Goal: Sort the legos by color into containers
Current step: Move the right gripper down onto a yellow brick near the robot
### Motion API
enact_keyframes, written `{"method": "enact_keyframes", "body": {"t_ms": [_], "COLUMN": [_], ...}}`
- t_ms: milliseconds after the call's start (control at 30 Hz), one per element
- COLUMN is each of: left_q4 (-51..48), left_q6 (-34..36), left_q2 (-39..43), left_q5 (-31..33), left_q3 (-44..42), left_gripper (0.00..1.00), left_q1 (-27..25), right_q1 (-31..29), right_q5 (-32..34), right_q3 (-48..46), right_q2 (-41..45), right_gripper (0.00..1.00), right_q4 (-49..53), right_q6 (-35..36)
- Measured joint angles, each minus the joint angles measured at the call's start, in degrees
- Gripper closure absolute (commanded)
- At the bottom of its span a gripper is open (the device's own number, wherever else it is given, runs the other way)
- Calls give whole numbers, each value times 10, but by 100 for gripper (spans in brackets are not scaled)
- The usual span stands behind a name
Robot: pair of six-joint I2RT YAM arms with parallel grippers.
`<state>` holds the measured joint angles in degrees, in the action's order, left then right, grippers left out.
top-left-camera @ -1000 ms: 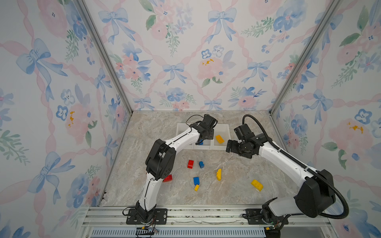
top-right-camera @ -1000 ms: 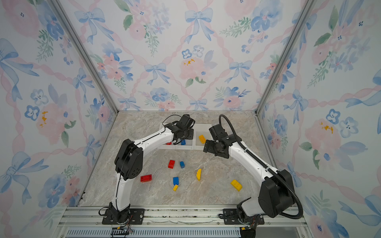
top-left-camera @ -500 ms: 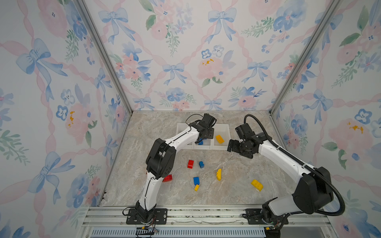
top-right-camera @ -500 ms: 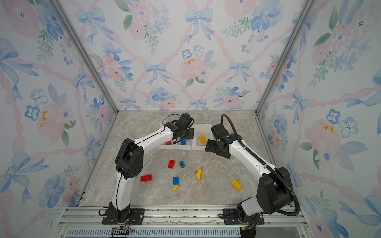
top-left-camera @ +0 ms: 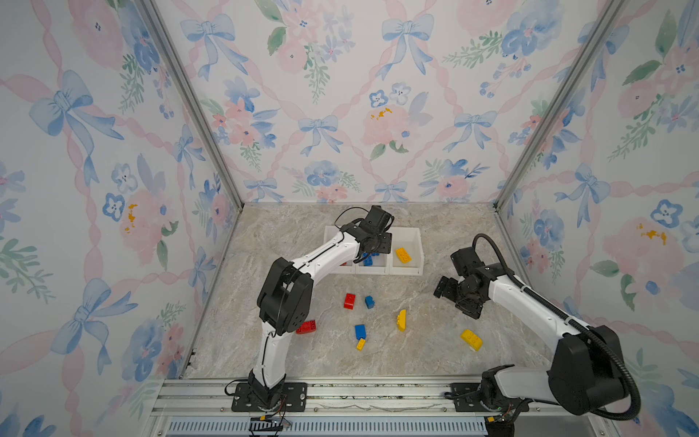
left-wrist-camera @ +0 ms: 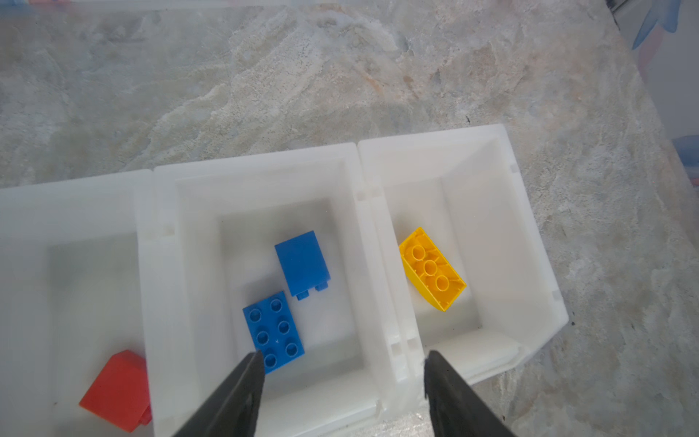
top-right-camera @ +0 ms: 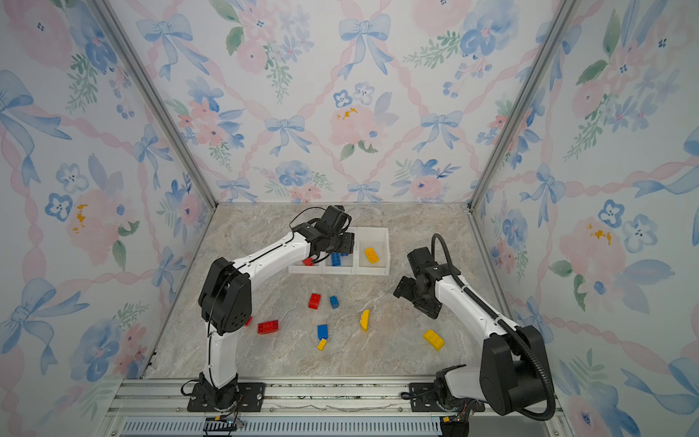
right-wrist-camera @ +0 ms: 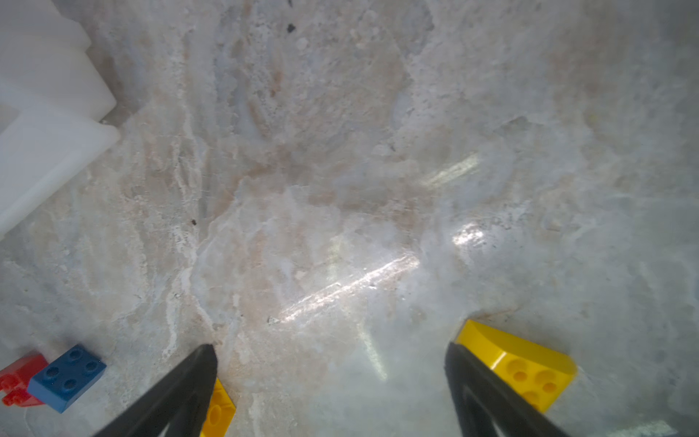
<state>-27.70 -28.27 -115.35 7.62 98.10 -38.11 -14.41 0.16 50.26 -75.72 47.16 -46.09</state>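
Left wrist view: the left hand (left-wrist-camera: 344, 353) has been opened, empty, above the middle bin (left-wrist-camera: 257, 166), where two blue bricks (left-wrist-camera: 273, 332) lie; that drop is judged done. The right hand (right-wrist-camera: 330, 346), spread wide, is held over the counter (right-wrist-camera: 340, 151) beside a yellow brick (right-wrist-camera: 518, 363).

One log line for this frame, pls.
left gripper: open, empty, over middle bin | middle bin: two blue bricks | right gripper: open, empty, over table | table: loose bricks unsorted

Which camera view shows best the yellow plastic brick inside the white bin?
The left wrist view: the yellow plastic brick is close and sharp, underside up, alone in the end white plastic bin. In both top views the brick is only a small yellow patch. The right wrist view does not show it.
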Motion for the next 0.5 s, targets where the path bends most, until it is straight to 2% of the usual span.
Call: {"method": "enact_keyframes", "body": {"t_ms": [500], "left_q4": [6], "left_q6": [-4], "left_q2": [52], "left_q5": [11], "left_q3": [-69], "left_gripper": [23], "left_q1": [-6], "right_q1": [80], "right_q5": [4], "right_q3": [-73], "right_q2": [40], "right_gripper": [3], "right_q4": [15], "right_q6": [2]}}
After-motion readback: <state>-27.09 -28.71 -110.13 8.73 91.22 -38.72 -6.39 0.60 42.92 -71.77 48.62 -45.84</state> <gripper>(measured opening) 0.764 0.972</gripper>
